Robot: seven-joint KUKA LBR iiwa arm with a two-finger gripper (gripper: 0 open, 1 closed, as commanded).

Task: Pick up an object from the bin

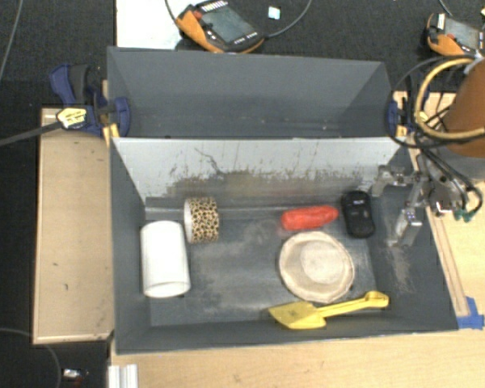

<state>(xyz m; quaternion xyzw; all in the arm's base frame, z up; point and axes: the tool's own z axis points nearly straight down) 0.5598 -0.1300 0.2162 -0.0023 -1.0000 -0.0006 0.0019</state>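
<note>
Gripper (404,217) of the arm hangs at the right side of the grey metal bin (250,95), above the sloped right wall and not over the flat floor. Whether it is open or closed I cannot tell (the metal parts at the wrist merge with the grey wall behind them), and no thing is seen in its grasp.

Nearest to it is a small black object (358,213) with a rounded shape. It lies at the back right of the floor, near the gripper on the left of it and apart from it.

Just beside the black object, further left, lies a red oblong thing (309,217). In front of these two rests a round pale disc (315,267), lying flat. A yellow scoop (323,309) lies close in front of the disc, with its handle pointing right.

Well apart, at the left of the floor, a white cylinder (166,259) lies on its side, and a roll with leopard print (202,219) lies just beside it at its back right.
</note>
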